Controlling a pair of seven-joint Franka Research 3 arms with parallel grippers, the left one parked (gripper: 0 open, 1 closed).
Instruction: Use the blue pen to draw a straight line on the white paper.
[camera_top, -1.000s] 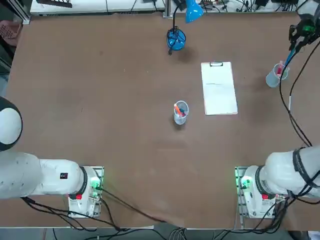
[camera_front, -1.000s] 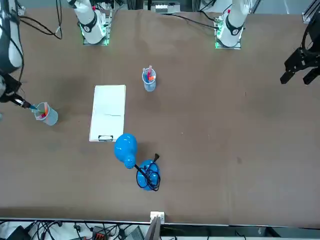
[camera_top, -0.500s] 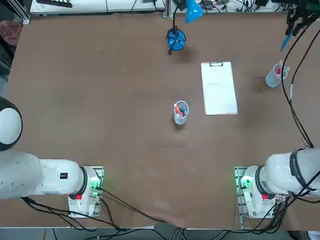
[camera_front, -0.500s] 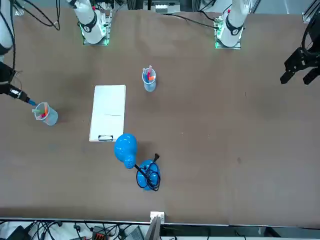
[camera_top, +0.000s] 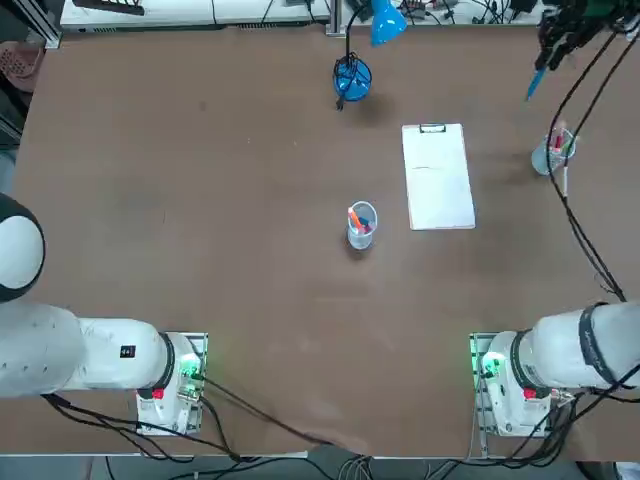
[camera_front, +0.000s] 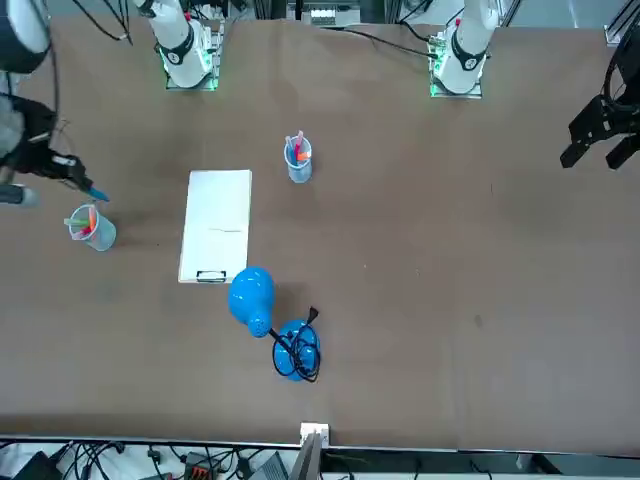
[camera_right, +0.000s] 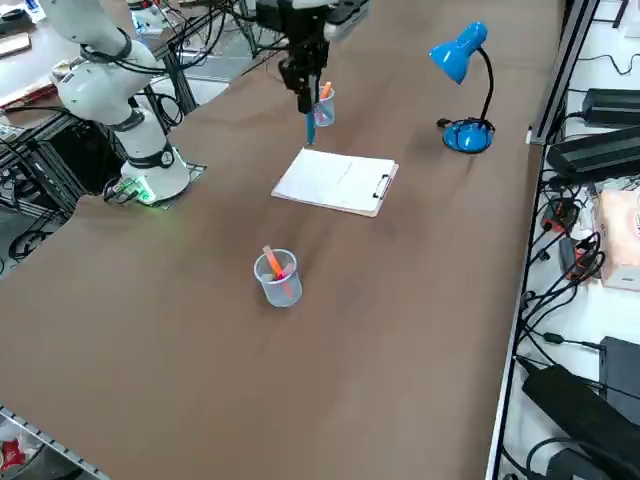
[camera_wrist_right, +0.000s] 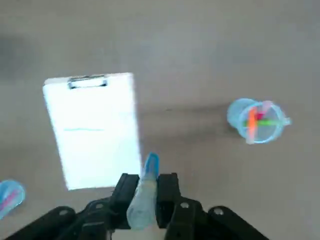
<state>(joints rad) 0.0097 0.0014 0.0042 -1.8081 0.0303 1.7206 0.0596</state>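
As the tool (camera_wrist_right: 146, 192) clamps the blue pen (camera_wrist_right: 143, 192) | lifted clear of cup (camera_top: 551, 152)

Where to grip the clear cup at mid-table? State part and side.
Probably its wall below the rim, from the side: the clear cup stands upright and pens fill its mouth, barring a top-down grip. The right tool, above the table at its far right corner, is shut on the blue pen.

Brown table (camera_top: 200, 200) and the things set on it

The white paper (camera_top: 437, 177), two clear cups (camera_top: 361, 224) (camera_top: 552, 152) of pens and a blue desk lamp (camera_top: 352, 78) are carried, all apart from one another.
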